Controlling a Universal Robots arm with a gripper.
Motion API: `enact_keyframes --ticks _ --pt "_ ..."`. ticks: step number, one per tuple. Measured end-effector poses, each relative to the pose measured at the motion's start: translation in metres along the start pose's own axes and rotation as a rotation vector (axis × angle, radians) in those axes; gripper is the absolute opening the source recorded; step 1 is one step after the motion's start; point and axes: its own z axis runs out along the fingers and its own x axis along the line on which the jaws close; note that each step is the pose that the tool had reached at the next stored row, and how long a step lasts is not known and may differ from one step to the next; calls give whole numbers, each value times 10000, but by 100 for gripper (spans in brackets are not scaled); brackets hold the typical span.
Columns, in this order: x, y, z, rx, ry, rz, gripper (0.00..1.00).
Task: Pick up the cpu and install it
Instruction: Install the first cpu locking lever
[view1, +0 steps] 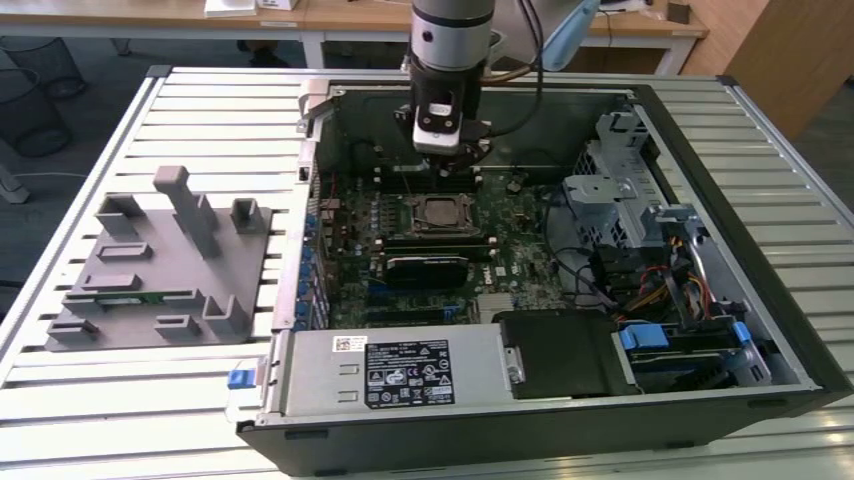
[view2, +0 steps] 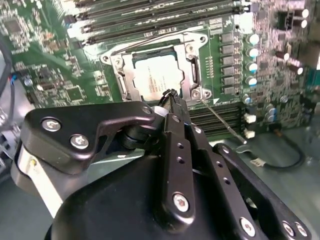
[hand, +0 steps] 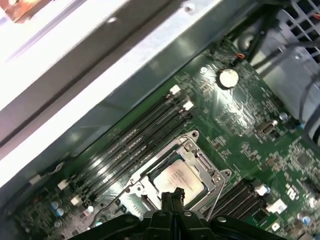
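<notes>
The cpu (view2: 154, 75) lies flat in the motherboard socket, its silvery top facing up inside the metal socket frame (view2: 192, 70). It also appears in the first wrist view (hand: 178, 179) and in the exterior view (view1: 438, 213). My gripper (view2: 172, 97) hangs just above the socket's edge, inside the open computer case (view1: 747, 130). Its two thin black fingers (hand: 172, 196) are pressed together with nothing between them. A thin wire lever (view2: 222, 120) sticks out beside the socket.
Rows of black memory slots (view2: 150, 22) flank the socket. A black block (view1: 427, 268) sits on the board nearer the power supply (view1: 387, 370). Cables and a drive cage (view1: 667, 270) fill the exterior view's right. A grey fixture (view1: 160, 265) with a green stick (view1: 134, 296) stands outside the case.
</notes>
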Motion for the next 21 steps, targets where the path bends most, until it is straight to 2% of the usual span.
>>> enact_keyframes --ticks 21 --pt "0 0 23 -36 -4 -3820 11"
